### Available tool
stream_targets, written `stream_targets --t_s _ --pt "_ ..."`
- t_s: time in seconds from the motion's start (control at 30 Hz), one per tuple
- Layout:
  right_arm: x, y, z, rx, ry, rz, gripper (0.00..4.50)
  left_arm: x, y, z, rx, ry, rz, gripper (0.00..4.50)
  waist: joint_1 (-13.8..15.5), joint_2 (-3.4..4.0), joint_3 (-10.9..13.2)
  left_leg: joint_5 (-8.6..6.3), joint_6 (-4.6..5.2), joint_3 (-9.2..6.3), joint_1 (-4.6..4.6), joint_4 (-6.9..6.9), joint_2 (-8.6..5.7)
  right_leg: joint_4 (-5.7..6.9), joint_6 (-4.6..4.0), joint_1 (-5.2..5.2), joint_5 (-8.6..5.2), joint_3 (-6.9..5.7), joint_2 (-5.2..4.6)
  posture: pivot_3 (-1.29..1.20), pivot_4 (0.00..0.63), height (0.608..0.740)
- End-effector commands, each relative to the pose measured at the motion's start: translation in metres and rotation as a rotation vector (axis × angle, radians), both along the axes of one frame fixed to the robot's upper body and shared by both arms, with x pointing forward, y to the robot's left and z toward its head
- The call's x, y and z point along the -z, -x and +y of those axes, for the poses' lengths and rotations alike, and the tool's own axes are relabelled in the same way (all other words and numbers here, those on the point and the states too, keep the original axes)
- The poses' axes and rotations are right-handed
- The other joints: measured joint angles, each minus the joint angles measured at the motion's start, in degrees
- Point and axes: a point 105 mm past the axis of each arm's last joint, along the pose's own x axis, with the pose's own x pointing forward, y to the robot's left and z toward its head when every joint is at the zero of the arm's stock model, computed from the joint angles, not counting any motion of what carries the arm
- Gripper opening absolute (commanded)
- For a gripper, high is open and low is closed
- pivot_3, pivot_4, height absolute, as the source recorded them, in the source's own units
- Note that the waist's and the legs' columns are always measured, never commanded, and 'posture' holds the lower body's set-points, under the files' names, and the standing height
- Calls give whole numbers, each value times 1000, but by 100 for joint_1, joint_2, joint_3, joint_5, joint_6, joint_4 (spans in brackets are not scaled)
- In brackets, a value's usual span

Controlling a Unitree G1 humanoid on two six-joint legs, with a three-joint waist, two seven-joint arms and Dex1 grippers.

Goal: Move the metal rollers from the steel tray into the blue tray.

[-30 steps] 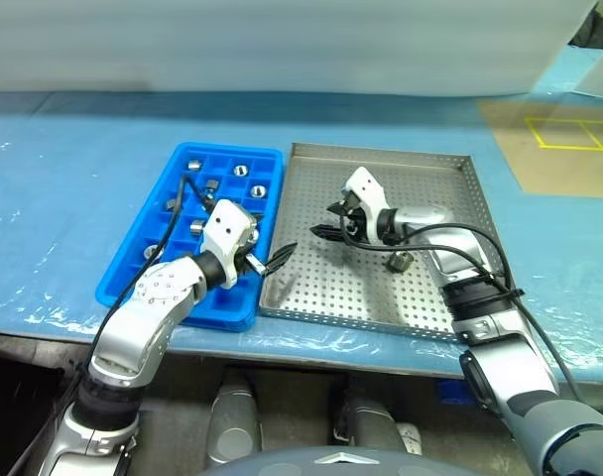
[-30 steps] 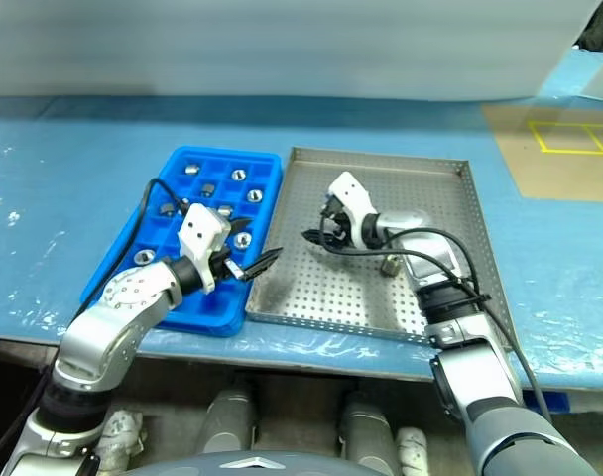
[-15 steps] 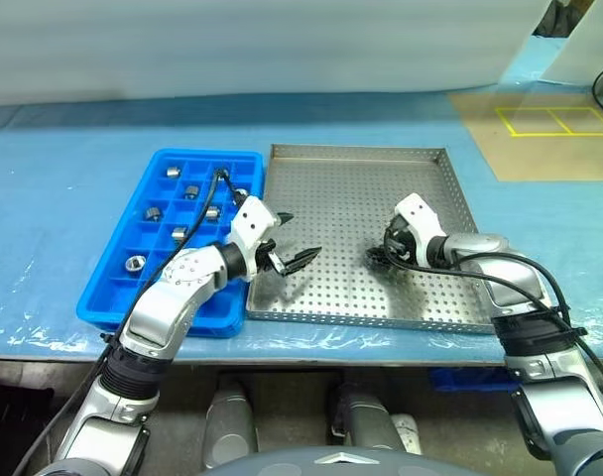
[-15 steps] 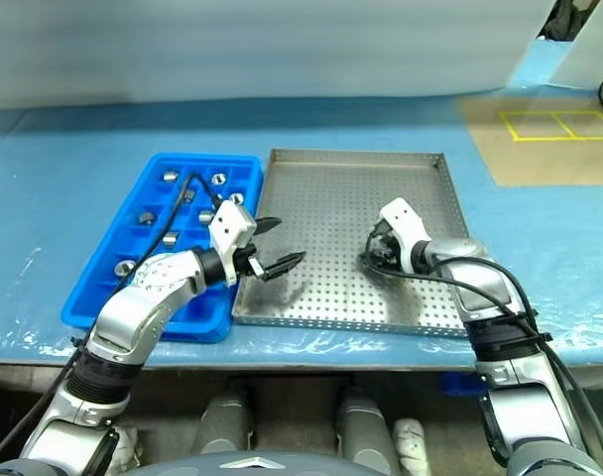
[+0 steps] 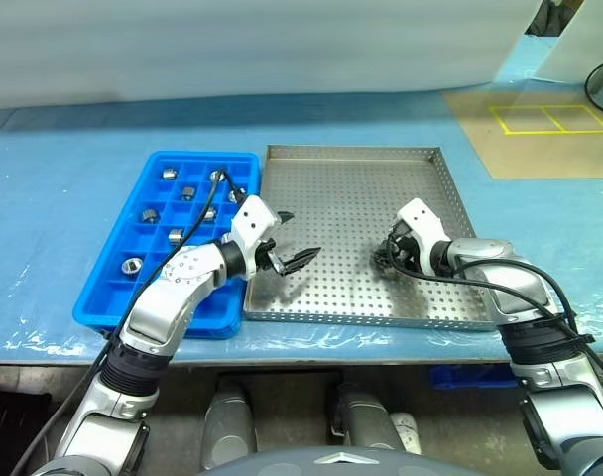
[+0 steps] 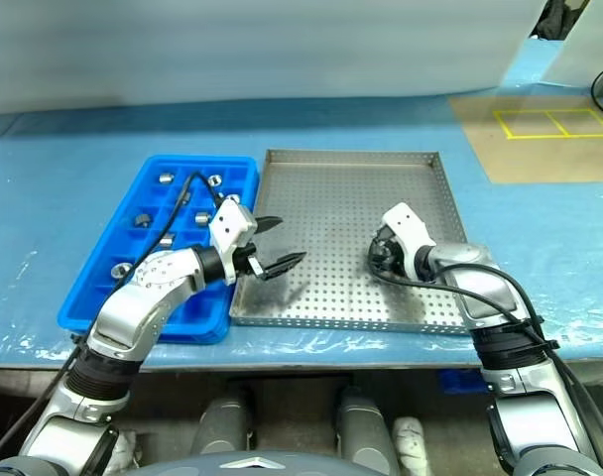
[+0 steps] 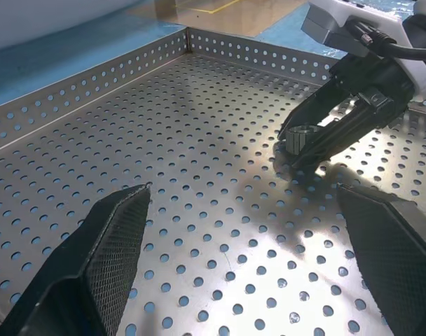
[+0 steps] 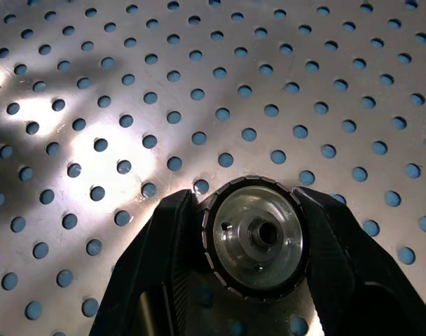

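The steel tray (image 5: 351,178) lies mid-table with the blue tray (image 5: 113,297) against its left side. Several metal rollers (image 5: 150,214) sit in the blue tray's compartments. One metal roller (image 8: 253,238) rests on the steel tray's perforated floor, right of centre. My right gripper (image 5: 384,260) is shut on it, with its fingers (image 8: 167,252) pressed against both sides. This roller (image 7: 304,135) also shows in the left wrist view. My left gripper (image 5: 300,235) hangs open and empty just above the steel tray's left part, its fingers (image 7: 115,238) spread wide.
Both trays sit on a table under blue plastic sheeting (image 5: 63,129), close to its front edge (image 5: 311,347). At the back right is a tan surface with yellow tape lines (image 5: 540,119). A pale sheet (image 5: 262,50) runs along the back.
My right gripper has swung right and down to the lone roller on the steel tray and closed on it. The left gripper has stayed open. The camera has shifted.
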Motion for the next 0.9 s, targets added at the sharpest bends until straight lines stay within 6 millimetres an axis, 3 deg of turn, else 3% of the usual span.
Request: stream_targets --t_s 0.03,0.2,0.37,0.5,0.6,0.9 --pt "-30 -11 22 -68 -74 -110 1800 -16 6 6 -19 19 -54 4500 1 0 0 0 0 0 0 0 0 0 0 0 0 0 -1 -100 150 740" --pt "-52 -25 59 -159 -184 -193 1800 -14 17 18 -89 14 -46 4500 34 1 0 0 0 0 -1 -1 2 1 -2 -2 0 -2 -1 -8 150 740" --pt "-65 -24 100 -308 -265 -230 1800 -10 27 30 -165 13 -32 4500 113 1 0 -1 1 -5 -8 -3 2 -5 -2 -2 -1 -12 -3 78 150 740" --pt "-70 -12 143 -491 -309 -249 1800 -6 40 40 -250 14 -19 4500 203 1 0 -2 3 -6 -13 -4 2 -7 -2 -4 -1 -16 -5 185 150 740" --pt "-72 -1 164 -597 -337 -251 1800 -5 48 47 -306 19 -12 4500 318 1 0 -3 4 -12 -16 -8 5 -8 -3 -6 -2 -24 -5 261 150 740" --pt "-66 25 201 -841 -373 -193 1800 -6 83 69 -469 31 16 4500 689 -1 2 -14 22 -22 -26 -12 5 -18 -1 -8 -4 -31 -7 461 150 740"
